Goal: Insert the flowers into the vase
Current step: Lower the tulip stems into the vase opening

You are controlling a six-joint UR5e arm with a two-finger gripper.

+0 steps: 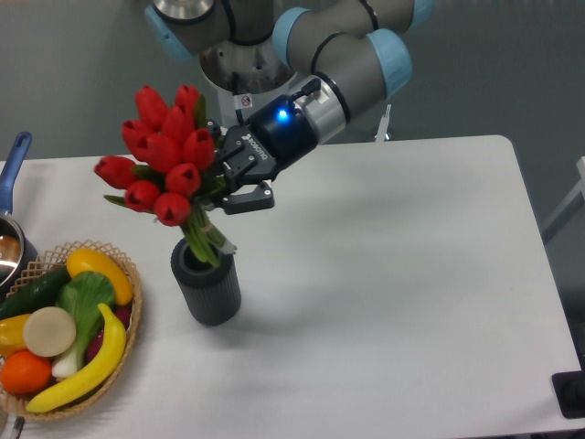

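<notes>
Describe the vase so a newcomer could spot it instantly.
Start at the white table and look to its left part, just right of the woven fruit basket. The vase is the short dark ribbed cylinder there, under the red flowers held by the gripper.

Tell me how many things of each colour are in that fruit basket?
In the woven basket:
Yellow: 3, the banana, the pepper-like piece and another piece at the left edge
Green: 2, the cucumber and the leafy vegetable
Orange: 1, the round fruit
Cream: 1, the round disc
Purple: 1, the piece beside the leafy vegetable
Total: 8 that I can make out; more may lie hidden underneath.
</notes>
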